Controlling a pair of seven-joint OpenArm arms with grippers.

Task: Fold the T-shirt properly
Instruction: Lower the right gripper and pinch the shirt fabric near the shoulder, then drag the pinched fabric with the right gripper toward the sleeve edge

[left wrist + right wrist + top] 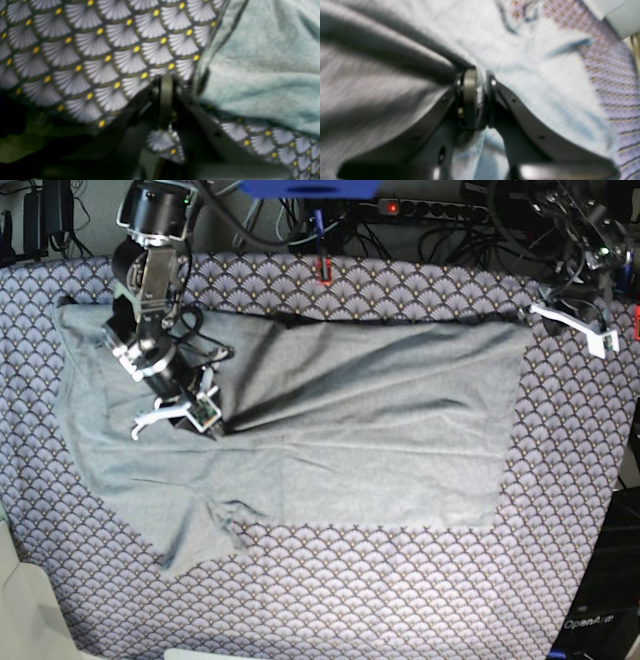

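Grey knit fabric of the T-shirt [340, 420] lies spread across the middle of the table, over the purple-grey table cloth [400, 600] with its fan-scallop pattern and small yellow dots. In the base view the shirt reaches from the cloth's left side almost to its right edge, with one sleeve [195, 535] sticking out toward the near left and a long dark crease running diagonally across the upper half. The right gripper [212, 428] is held above the table, lifting the shirt fabric, at the left part of that view, at the low end of the crease; its wrist camera shows the right gripper [480, 75] with jaws nearly together, pinching a ridge of the T-shirt [545, 70] between its fingertips, fabric bunched and pulled up to either side of them. The left gripper [527, 315] sits at the far right corner of the shirt in the base view. Seen from its own wrist camera, the left gripper [166, 82] has its jaws clenched, well above the table cloth [100, 50], with the T-shirt [262, 70] edge just beside it on the right; whether any fabric is caught between the jaws cannot be told from the blurred picture
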